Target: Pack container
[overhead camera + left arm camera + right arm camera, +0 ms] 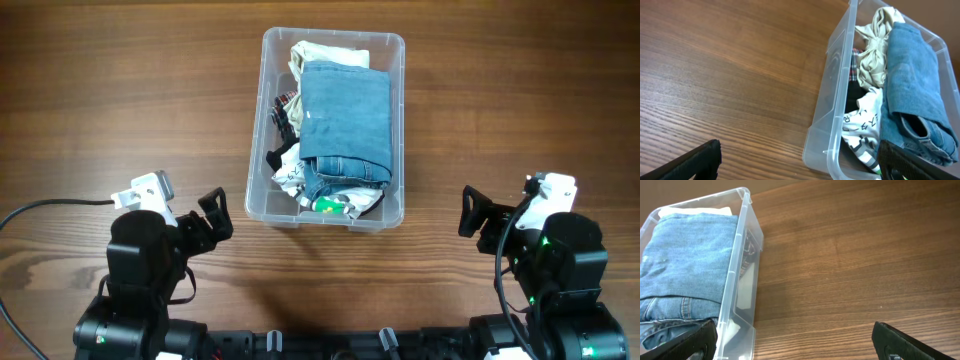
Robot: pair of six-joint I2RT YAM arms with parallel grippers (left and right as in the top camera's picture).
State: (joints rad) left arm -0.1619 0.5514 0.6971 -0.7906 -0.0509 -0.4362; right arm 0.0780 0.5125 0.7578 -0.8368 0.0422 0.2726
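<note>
Container (257,140) sits on the wooden table (120,90) toward 12 o'clock in the overhead view, long axis running 12–6.

Contents: folded blue jeans (345,115) lie on top and fill the 3 o'clock side. A cream cloth (322,52) is bunched at the 12 o'clock end. A plaid piece (288,100) and a dark garment are pressed against the 9 o'clock wall. A white printed garment (291,178) sits at the 7 o'clock corner, with something green (328,205) at the 6 o'clock end. The contents rise to about rim level.

Writing: the white garment carries black lettering, too crumpled to read in the left wrist view (862,122).

Left pincer (216,214) is at about 8 o'clock of the container, clear of it, aimed toward 1 o'clock, jaws wide and empty. Right pincer (472,212) is at about 4 o'clock, also clear, jaws wide and empty. A black cable (50,205) trails toward 9 o'clock from the left arm. Bare table lies between each pincer and the container.
</note>
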